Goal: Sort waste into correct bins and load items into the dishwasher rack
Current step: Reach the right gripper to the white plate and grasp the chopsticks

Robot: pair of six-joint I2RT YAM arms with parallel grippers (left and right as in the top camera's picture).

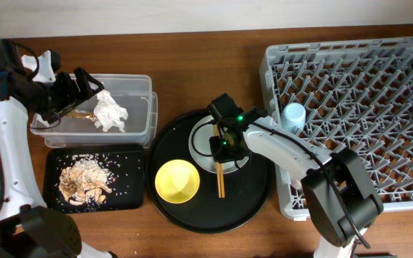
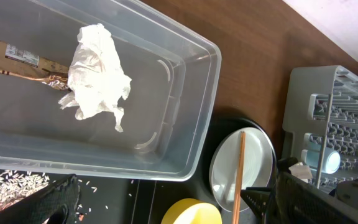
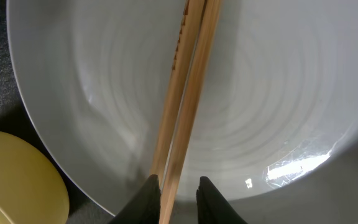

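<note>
At far left, the left fingers [image 2: 55, 202] hang spread wide over the tub [image 1: 138, 86], holding nothing. In the tub lie the tissue [image 1: 110, 112] and, just beside it, the wrapper [image 2: 23, 68]. In front of the tub, the flat tray [image 1: 131, 154] carries the scraps [image 1: 84, 179].

At the middle of the surface [image 1: 206, 50] sits the round tray [image 1: 253, 193]. On it are the bowl [image 1: 176, 180] and, behind it, the plate [image 3: 260, 124]. The chopsticks [image 3: 188, 93] lie side by side across the plate, their near ends reaching past its rim onto the round tray. The right fingers [image 3: 148, 205] are set narrow astride only the right-hand stick of the pair near the plate's front rim. One finger touches the wood and a sliver of plate shows beside the other, so they seem not yet clamped.

The chopsticks look light, stiff and smooth. Being two loose sticks, they may roll apart or scissor if pinched off-centre. The best hold is probably square across both sticks near their middle, where the plate's hollow leaves room under them. The glazed plate is slippery and breakable, so the fingertips should not press hard on it.

At right stands the rack [image 1: 378, 143], with the blue cup [image 1: 292, 115] already among its pegs near the left edge.
</note>
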